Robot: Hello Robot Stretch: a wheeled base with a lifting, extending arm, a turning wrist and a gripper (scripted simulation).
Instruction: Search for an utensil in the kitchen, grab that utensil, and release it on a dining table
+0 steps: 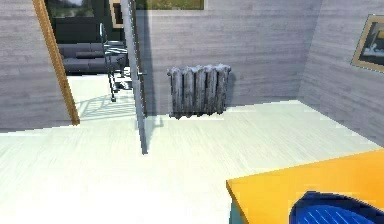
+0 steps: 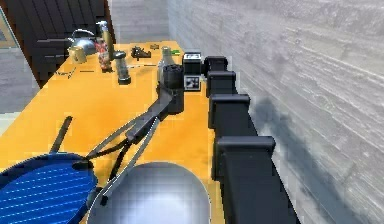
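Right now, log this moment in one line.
arm: extended over orange table | gripper: near blue dish | holding: cannot tell

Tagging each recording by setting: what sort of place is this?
Likely a kitchen or dining room in a house: an orange table carrying what looks like a kettle and bottles, a radiator against the wall, and an open door.

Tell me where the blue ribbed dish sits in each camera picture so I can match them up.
Forward view: the blue ribbed dish is at the bottom edge, right of the middle, on the orange table.
Arm side view: the dish lies in the bottom left corner, beside a grey dome.
Shared landmark: the orange table, under the dish in both views.
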